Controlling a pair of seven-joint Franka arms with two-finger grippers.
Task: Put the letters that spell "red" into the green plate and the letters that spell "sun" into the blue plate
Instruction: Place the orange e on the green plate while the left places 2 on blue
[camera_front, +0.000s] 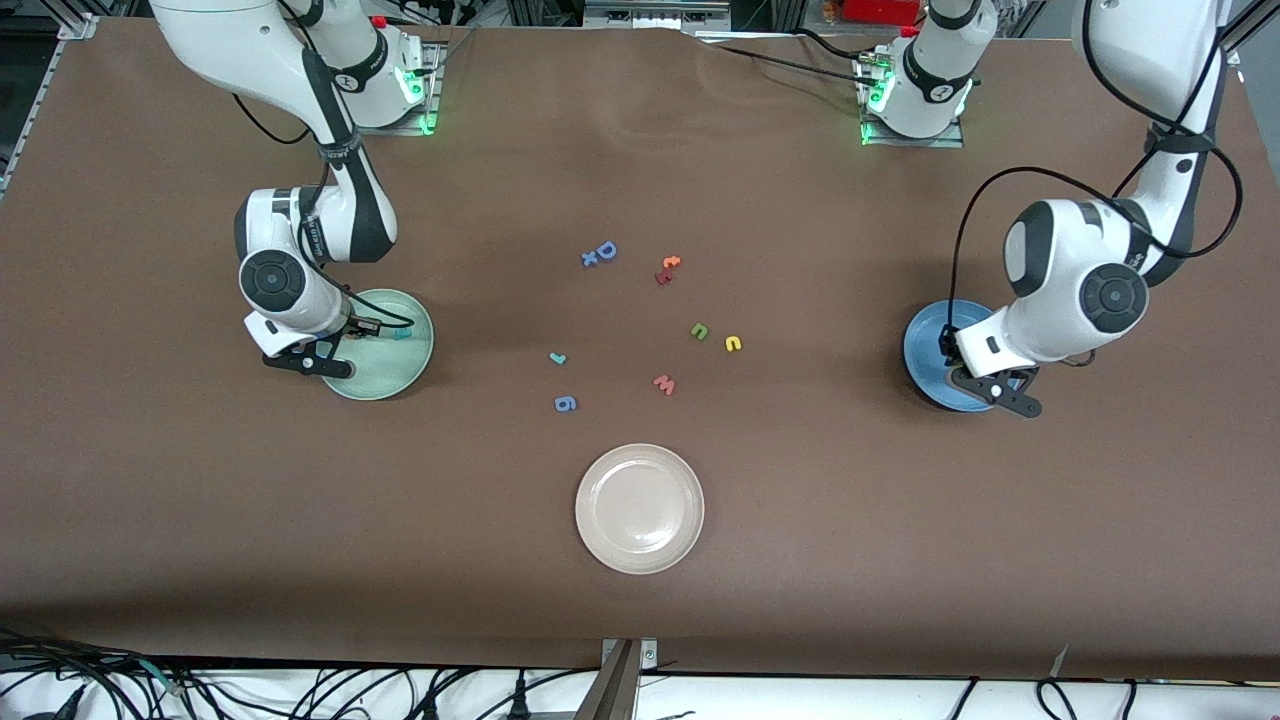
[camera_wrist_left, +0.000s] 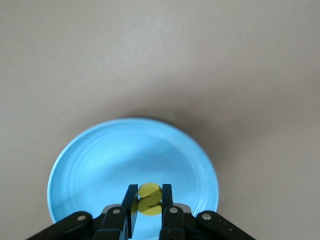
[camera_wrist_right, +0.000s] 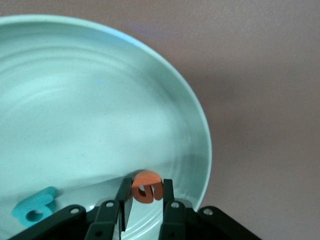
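Two arms reach down from their bases, each bent at the elbow with its wrist turned downward over a plate. At the right arm's end of the table, the right tool (camera_wrist_right: 145, 200) hangs low over the green plate (camera_front: 410, 365), its fingers pinched on the orange "e" (camera_wrist_right: 146, 187), which sits upright between the pads just above the plate's rim area; a teal "d" (camera_wrist_right: 34, 210) already lies flat in that plate, cut off partly by the tool's body in the right wrist view. On the bare brown table (camera_front: 900, 560) between the plates lie a teal "r" (camera_front: 558, 357), a blue "g" piece (camera_front: 565, 403), a larger blue "D" (camera_front: 605, 250) with a small blue piece touching it, two orange-red letters (camera_front: 666, 270) whose shapes are too small to read, an olive-green "u" (camera_front: 699, 331), a yellow "n" (camera_front: 733, 343) and a pink "w" (camera_front: 664, 384). A cream-white plate (camera_front: 640, 508) sits nearest the front camera. At the left arm's end, the left tool (camera_wrist_left: 149, 207) hovers over the blue plate (camera_wrist_left: 90, 165), clamped on the yellow "s" (camera_wrist_left: 149, 198); in the front view the arm's bulk hides much of this plate.
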